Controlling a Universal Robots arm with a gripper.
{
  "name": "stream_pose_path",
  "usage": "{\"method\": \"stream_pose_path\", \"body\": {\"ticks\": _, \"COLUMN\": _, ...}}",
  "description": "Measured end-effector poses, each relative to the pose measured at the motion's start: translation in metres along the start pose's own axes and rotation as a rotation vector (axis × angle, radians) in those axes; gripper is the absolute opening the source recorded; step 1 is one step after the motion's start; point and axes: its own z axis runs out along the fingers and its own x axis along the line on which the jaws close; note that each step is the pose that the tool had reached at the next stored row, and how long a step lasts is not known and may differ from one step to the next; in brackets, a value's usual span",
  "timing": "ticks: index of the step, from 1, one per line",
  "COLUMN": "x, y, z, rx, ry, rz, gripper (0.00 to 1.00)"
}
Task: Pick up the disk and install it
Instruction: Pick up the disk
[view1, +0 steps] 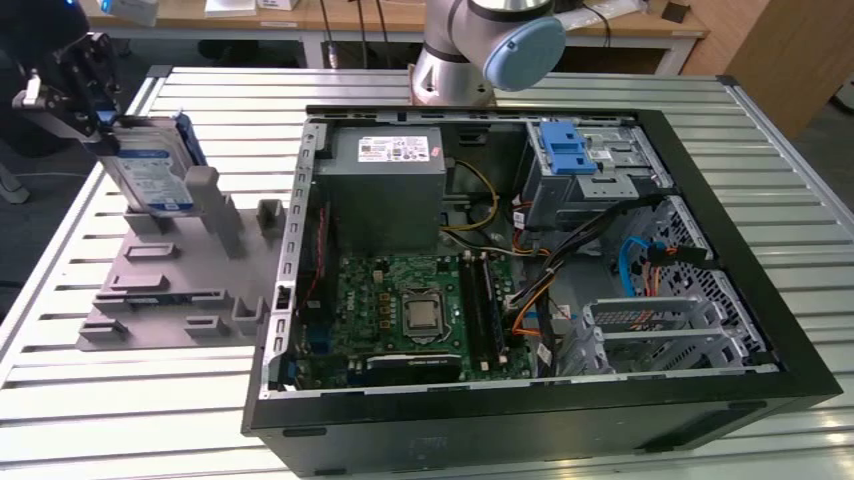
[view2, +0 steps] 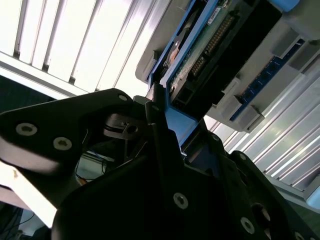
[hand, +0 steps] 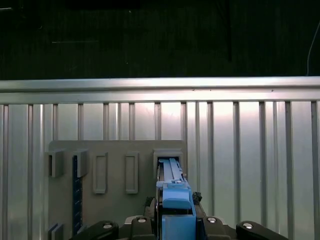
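Observation:
The disk (view1: 150, 165) stands on edge at the exterior view's far left, a silver drive with a blue-and-white label and a blue carrier frame. My gripper (view1: 107, 130) is shut on its upper end. Its lower end is at a slot of the grey holder fixture (view1: 160, 290); whether it still rests in the slot I cannot tell. In the first wrist view the blue edge of the disk (hand: 175, 200) runs out from the gripper (hand: 175, 225) toward the fixture's slot (hand: 167, 161). The second wrist view has the disk's underside (view2: 210, 45) beyond the gripper (view2: 165, 117).
An open computer case (view1: 534, 420) lies to the exterior view's right of the fixture, with motherboard (view1: 400, 310), grey power supply box (view1: 387, 175), a drive bay with a bright blue latch (view1: 574, 150) and a metal drive cage (view1: 654, 320). The arm's base (view1: 454, 60) stands behind the case. All rests on a slatted metal table (view1: 134, 400).

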Motion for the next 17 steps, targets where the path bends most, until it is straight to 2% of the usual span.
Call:
{"method": "stream_pose_path", "body": {"ticks": 4, "x": 0.0, "y": 0.0, "z": -0.0015, "rx": -0.0004, "ry": -0.0095, "rz": 0.0, "gripper": 0.36}}
{"method": "stream_pose_path", "body": {"ticks": 8, "x": 0.0, "y": 0.0002, "z": -0.002, "rx": -0.0006, "ry": -0.0099, "rz": 0.0, "gripper": 0.36}}
{"method": "stream_pose_path", "body": {"ticks": 17, "x": 0.0001, "y": 0.0002, "z": -0.0094, "rx": -0.0004, "ry": -0.01, "rz": 0.0, "gripper": 0.36}}
